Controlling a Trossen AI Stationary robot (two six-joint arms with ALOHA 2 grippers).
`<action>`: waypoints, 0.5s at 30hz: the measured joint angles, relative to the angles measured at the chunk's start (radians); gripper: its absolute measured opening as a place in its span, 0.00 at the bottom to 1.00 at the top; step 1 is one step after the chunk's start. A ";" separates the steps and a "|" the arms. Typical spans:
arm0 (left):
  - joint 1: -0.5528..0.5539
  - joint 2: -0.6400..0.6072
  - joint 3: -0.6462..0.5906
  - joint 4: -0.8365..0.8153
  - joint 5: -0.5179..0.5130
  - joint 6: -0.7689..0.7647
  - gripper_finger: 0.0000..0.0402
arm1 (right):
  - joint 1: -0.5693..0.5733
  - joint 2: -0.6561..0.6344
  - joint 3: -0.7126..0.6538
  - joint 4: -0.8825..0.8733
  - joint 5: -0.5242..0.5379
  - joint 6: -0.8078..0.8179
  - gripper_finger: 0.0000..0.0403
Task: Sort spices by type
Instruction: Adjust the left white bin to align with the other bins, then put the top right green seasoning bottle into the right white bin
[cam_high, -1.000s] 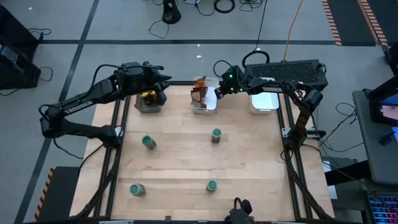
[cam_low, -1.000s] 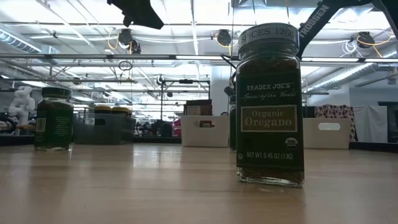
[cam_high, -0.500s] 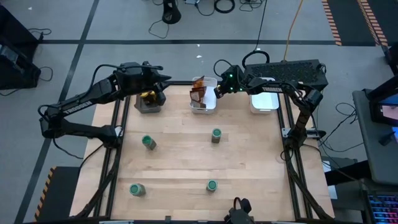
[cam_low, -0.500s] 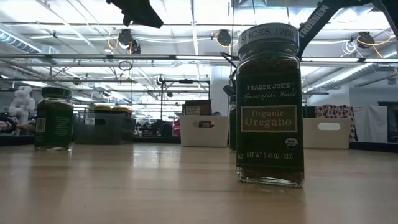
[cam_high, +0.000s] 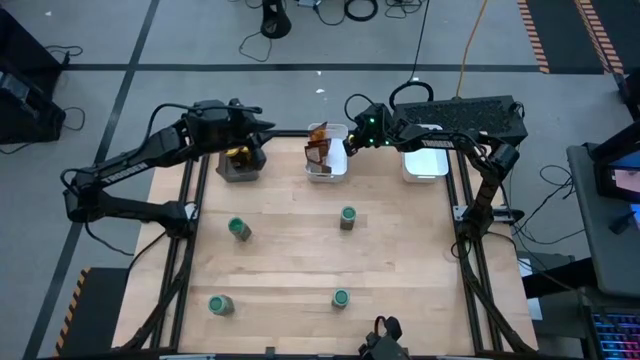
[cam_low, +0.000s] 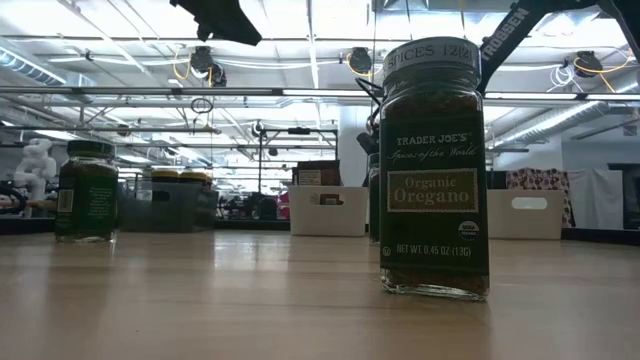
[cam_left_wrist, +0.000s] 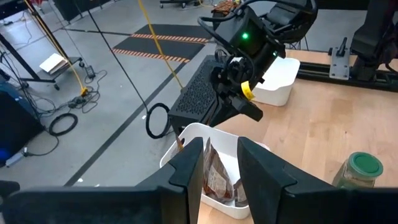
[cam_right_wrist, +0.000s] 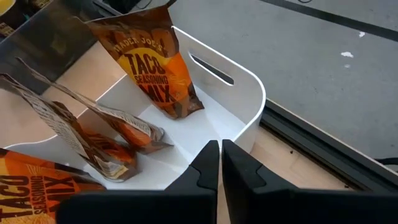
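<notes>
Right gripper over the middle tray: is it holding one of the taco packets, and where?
Nothing is held. The right gripper has its fingers shut together, empty, above the white tray's rim; the taco seasoning packets lie inside, untouched.

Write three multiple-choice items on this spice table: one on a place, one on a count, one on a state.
1. Where do the taco seasoning packets lie?
A. In the middle white tray
B. On the bare wood
C. In the dark tray

2. How many green-lidded jars stand loose on the table?
A. Two
B. Four
C. Six

3. How is the right end effector?
A. Shut, empty
B. Shut on a jar
C. Wide open

Key: 1 A, the right wrist view shows packets inside the white tray. 2 B, the high view shows four green lids on the wood. 3 A, its fingers meet with nothing between them.
</notes>
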 joint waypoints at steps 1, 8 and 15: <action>0.000 0.000 0.000 -0.003 0.000 -0.001 0.26 | 0.000 0.000 0.000 0.001 0.000 -0.001 0.00; -0.007 -0.005 0.000 -0.016 0.000 -0.029 0.26 | 0.000 -0.015 0.000 -0.026 0.041 0.000 0.00; -0.049 -0.033 0.000 -0.057 0.004 -0.121 0.26 | 0.009 -0.137 -0.001 -0.118 0.087 -0.070 0.00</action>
